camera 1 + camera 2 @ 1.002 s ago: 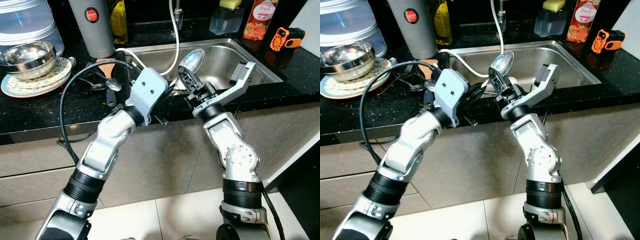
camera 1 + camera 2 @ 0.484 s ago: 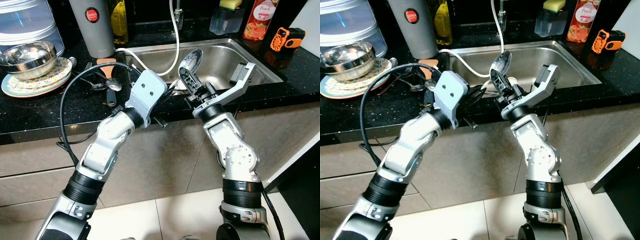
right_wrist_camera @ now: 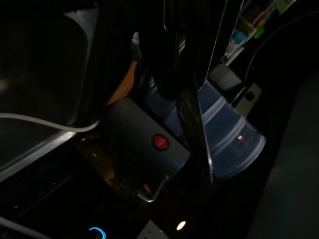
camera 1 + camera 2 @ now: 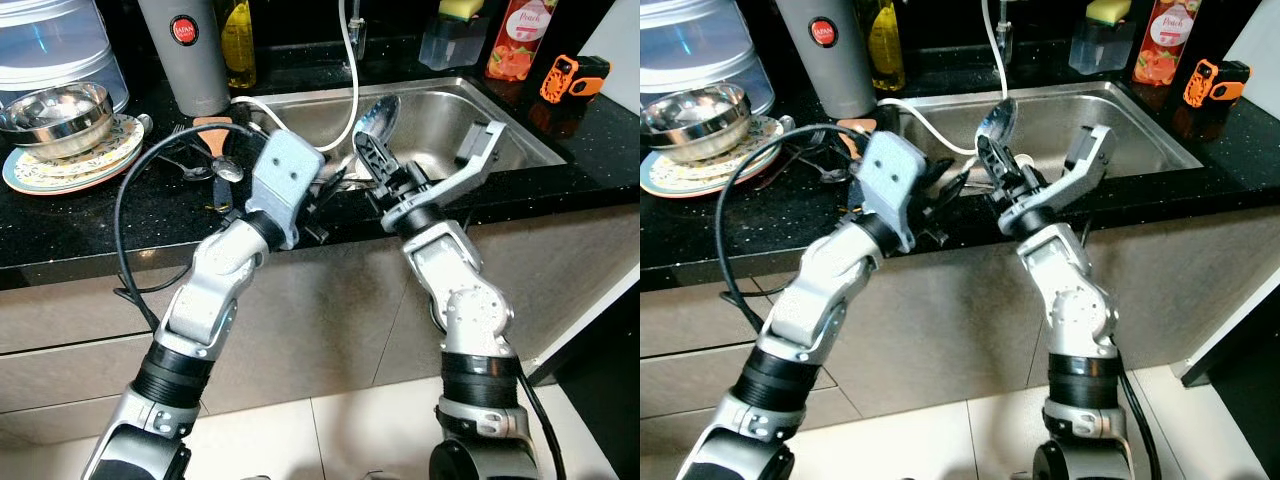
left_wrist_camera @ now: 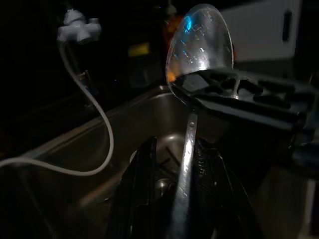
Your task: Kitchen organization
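The spoon (image 4: 374, 118) stands over the front edge of the sink (image 4: 520, 130), bowl up and tilted toward the basin. In the left wrist view its handle (image 5: 185, 169) runs down between the two black fingers (image 5: 142, 189) of the left gripper (image 5: 177, 199), whose jaws are open around it. The right gripper (image 4: 385, 180) sits just beside the spoon's neck, one finger (image 5: 249, 97) lying across just below the bowl; whether its jaws press the spoon I cannot tell. A white hose (image 4: 350, 90) hangs into the sink behind. On the counter (image 4: 80, 225), left, lie loose cutlery (image 4: 205, 165), stacked plates (image 4: 70, 160) carrying a steel bowl (image 4: 55, 112), and a grey flask (image 4: 185, 50).
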Tool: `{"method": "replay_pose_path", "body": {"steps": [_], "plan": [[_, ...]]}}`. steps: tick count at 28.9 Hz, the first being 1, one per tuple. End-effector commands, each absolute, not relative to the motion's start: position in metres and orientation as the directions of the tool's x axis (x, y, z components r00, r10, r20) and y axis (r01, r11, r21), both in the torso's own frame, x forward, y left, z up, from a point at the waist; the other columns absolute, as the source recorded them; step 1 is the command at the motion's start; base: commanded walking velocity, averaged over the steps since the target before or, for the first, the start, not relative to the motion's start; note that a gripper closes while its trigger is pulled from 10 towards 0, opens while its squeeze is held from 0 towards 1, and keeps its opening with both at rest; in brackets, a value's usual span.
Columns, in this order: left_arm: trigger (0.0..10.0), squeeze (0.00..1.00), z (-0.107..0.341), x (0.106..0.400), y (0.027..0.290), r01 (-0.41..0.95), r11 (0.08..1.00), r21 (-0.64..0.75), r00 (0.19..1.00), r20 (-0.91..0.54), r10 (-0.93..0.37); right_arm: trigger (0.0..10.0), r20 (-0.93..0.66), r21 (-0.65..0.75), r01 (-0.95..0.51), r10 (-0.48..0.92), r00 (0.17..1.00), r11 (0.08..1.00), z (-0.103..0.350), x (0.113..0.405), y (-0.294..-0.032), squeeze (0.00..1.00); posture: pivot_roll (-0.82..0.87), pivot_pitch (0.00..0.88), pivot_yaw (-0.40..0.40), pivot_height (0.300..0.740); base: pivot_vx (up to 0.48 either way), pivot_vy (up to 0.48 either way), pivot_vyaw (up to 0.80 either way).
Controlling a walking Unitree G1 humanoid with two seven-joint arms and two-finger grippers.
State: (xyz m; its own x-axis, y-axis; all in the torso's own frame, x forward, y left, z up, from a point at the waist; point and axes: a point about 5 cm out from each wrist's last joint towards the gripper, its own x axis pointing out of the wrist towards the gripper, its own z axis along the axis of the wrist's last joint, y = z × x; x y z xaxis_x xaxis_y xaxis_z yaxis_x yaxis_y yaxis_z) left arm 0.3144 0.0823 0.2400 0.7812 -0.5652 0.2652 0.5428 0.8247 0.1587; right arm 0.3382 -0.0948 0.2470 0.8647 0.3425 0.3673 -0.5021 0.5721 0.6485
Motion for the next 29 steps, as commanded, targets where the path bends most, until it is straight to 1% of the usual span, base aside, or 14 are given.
{"method": "replay_pose_path", "body": {"steps": [1,2,4,6,8,10,13,16,19,21,27,28,29], "plan": [[10.0,0.00,0.253,0.316,0.101,0.482,0.872,0.080,0.811,0.335,-0.479,10.0,0.280,0.703,-0.353,0.216,0.935,0.618,0.230,0.351,-0.111,0.00,0.09,0.000,0.026,0.740,0.000,0.000,0.00],[10.0,0.00,0.253,0.316,0.101,0.482,0.872,0.080,0.811,0.335,-0.479,10.0,0.280,0.703,-0.353,0.216,0.935,0.618,0.230,0.351,-0.111,0.00,0.09,0.000,0.026,0.740,0.000,0.000,0.00],[10.0,0.00,0.259,0.313,0.111,0.479,0.878,0.000,0.817,0.367,-0.446,10.0,0.244,0.713,-0.293,0.166,0.955,0.637,0.231,0.370,-0.106,0.00,0.13,0.000,0.013,0.740,0.000,0.000,0.00],[10.0,0.00,0.264,0.309,0.116,0.476,0.879,-0.039,0.819,0.385,-0.426,10.0,0.219,0.713,-0.250,0.131,0.967,0.655,0.233,0.382,-0.101,0.00,0.15,0.000,0.001,0.740,0.000,0.000,0.00],[10.0,0.00,0.265,0.305,0.122,0.452,0.891,-0.042,0.833,0.377,-0.405,10.0,0.177,0.718,-0.191,0.090,0.980,0.669,0.231,0.392,-0.100,0.00,0.20,0.000,-0.018,0.740,0.000,0.000,0.00],[10.0,0.00,0.264,0.304,0.124,0.438,0.898,-0.039,0.841,0.370,-0.394,10.0,0.160,0.720,-0.168,0.074,0.984,0.673,0.229,0.395,-0.100,0.00,0.20,0.000,-0.018,0.740,0.000,0.000,0.00],[10.0,0.00,0.261,0.296,0.139,0.375,0.926,-0.036,0.875,0.344,-0.341,10.0,0.092,0.720,-0.075,0.011,0.996,0.690,0.221,0.404,-0.101,0.00,0.31,0.000,-0.054,0.740,0.000,0.000,0.00],[10.0,0.00,0.259,0.285,0.153,0.304,0.952,-0.028,0.906,0.318,-0.280,10.0,0.012,0.707,0.013,-0.030,0.999,0.707,0.209,0.408,-0.097,0.00,0.37,0.000,-0.078,0.740,0.000,0.000,0.00],[10.0,0.00,0.259,0.282,0.156,0.286,0.958,-0.027,0.913,0.311,-0.263,10.0,-0.014,0.700,0.039,-0.041,0.999,0.714,0.205,0.408,-0.095,0.00,0.41,0.004,-0.092,0.740,0.000,0.000,0.00],[10.0,0.00,0.257,0.274,0.161,0.252,0.967,-0.030,0.926,0.298,-0.232,10.0,-0.062,0.665,0.100,-0.078,0.995,0.740,0.195,0.408,-0.092,0.00,0.44,0.008,-0.109,0.740,0.000,0.000,0.00],[10.0,0.00,0.254,0.267,0.165,0.205,0.978,-0.049,0.942,0.282,-0.183,10.0,-0.111,0.639,0.151,-0.104,0.988,0.754,0.184,0.406,-0.089,0.00,0.46,0.010,-0.132,0.740,0.000,0.000,0.00],[10.0,0.00,0.254,0.267,0.166,0.200,0.978,-0.053,0.944,0.279,-0.177,10.0,-0.134,0.634,0.184,-0.128,0.983,0.751,0.182,0.406,-0.093,0.09,0.45,0.009,-0.136,0.740,0.000,0.000,0.00],[10.0,0.00,0.253,0.269,0.165,0.198,0.978,-0.059,0.945,0.278,-0.174,10.0,-0.154,0.622,0.228,-0.169,0.974,0.750,0.179,0.406,-0.100,0.09,0.44,0.007,-0.138,0.740,0.000,0.000,0.00]]}}
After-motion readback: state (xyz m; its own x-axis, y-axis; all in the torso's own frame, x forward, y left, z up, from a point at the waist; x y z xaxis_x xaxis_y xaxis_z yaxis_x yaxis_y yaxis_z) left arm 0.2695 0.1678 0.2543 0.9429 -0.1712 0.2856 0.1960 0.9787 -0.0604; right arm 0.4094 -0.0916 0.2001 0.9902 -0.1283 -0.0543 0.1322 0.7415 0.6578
